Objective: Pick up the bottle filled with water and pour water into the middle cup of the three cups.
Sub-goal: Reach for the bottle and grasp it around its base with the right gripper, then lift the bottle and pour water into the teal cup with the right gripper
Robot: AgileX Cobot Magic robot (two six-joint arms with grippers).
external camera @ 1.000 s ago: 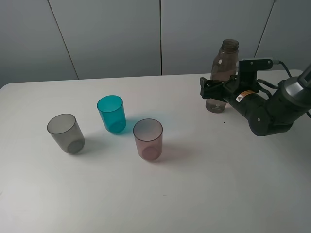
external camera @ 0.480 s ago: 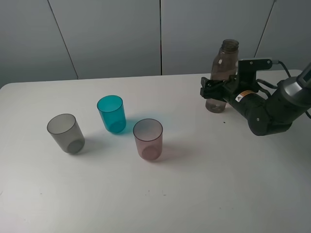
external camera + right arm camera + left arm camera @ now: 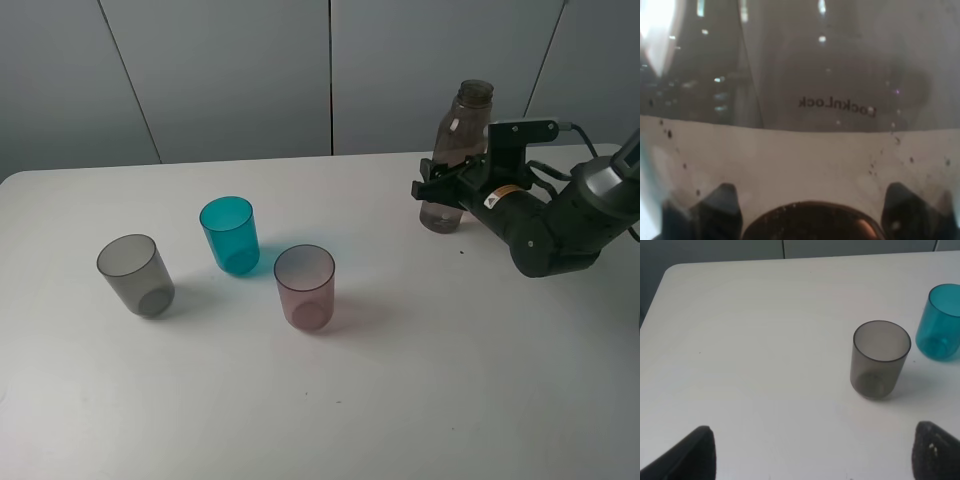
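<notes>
1. My right gripper (image 3: 437,188) has its fingers closed in on the lower body of the tall, slim, smoky-brown translucent plastic bottle (image 3: 462,140). From the high camera they look clamped on it. In the right wrist view the bottle's wall (image 3: 830,75) fills nearly the whole picture, so it sits deep between the jaws.
2. The bottle stands upright at the far right of the white table (image 3: 480,380), long axis vertical, open neck on top. I cannot tell whether its base rests on the table or is just off it.
3. My left gripper (image 3: 815,452) holds nothing. Its dark fingertips (image 3: 697,452) sit wide apart at the edges of its own camera, looking down on the smoky grey plastic tumbler (image 3: 880,360).
4. The relation that matters: the teal-blue translucent tumbler (image 3: 229,233) — the middle one — lies well apart from the bottle, off to my left across the table. The grey tumbler (image 3: 135,273) is beyond it, and the pale pink tumbler (image 3: 304,285) is on the near side, closest to the bottle.
5. My reading: the grasp looks made, so next come a lift and a carry leftward. The right arm is the nearer one, and the neck must tip over the teal rim — not the pink one it passes.
</notes>
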